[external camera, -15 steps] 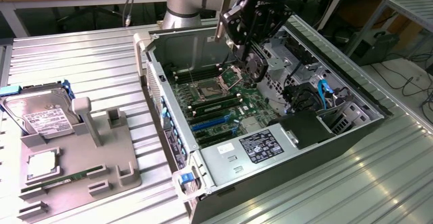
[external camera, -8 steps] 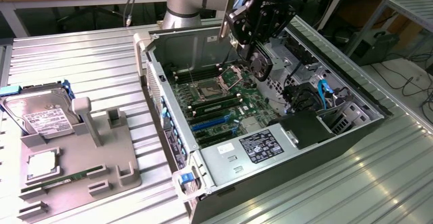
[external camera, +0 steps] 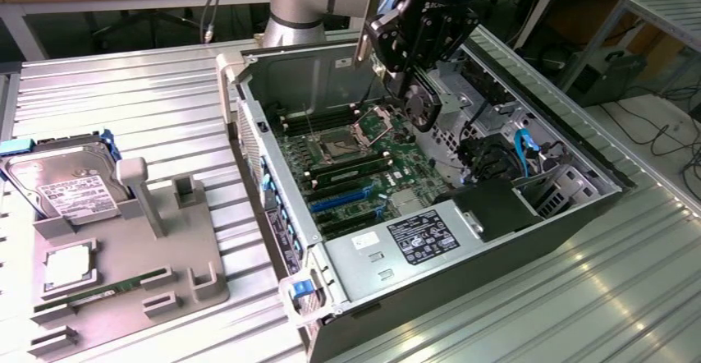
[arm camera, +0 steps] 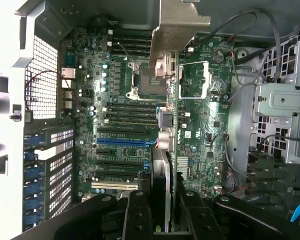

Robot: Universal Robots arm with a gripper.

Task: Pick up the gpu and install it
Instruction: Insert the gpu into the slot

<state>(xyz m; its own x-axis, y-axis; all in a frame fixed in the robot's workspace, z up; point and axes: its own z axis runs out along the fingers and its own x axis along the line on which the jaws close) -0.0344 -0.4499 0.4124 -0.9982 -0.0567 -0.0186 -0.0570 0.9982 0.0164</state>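
Observation:
The gpu (external camera: pixel 421 105) hangs edge-down over the open computer case (external camera: pixel 570 207), above the motherboard (external camera: pixel 350 162). Its black round fan faces the exterior view's front left, and its silver bracket (external camera: pixel 363 49) points toward the case's rear wall. My gripper (external camera: pixel 422 71) is shut on the card's upper edge. In the wrist view the gpu (arm camera: pixel 173 125) appears edge-on between the black fingers (arm camera: pixel 139 212), with the silver bracket (arm camera: pixel 182 22) at its far end. Below it lie the motherboard (arm camera: pixel 205 120) and the blue slot (arm camera: pixel 122 142); card and board are apart.
On the exterior view's left, a grey holder (external camera: pixel 164 281) carries a silver hard drive (external camera: pixel 71 190), a processor chip (external camera: pixel 68 266) and a green memory stick (external camera: pixel 104 291). Inside the case are a power supply (external camera: pixel 422 236), drive cages and cables (external camera: pixel 526 153). The ribbed metal table (external camera: pixel 131 100) surrounds the case.

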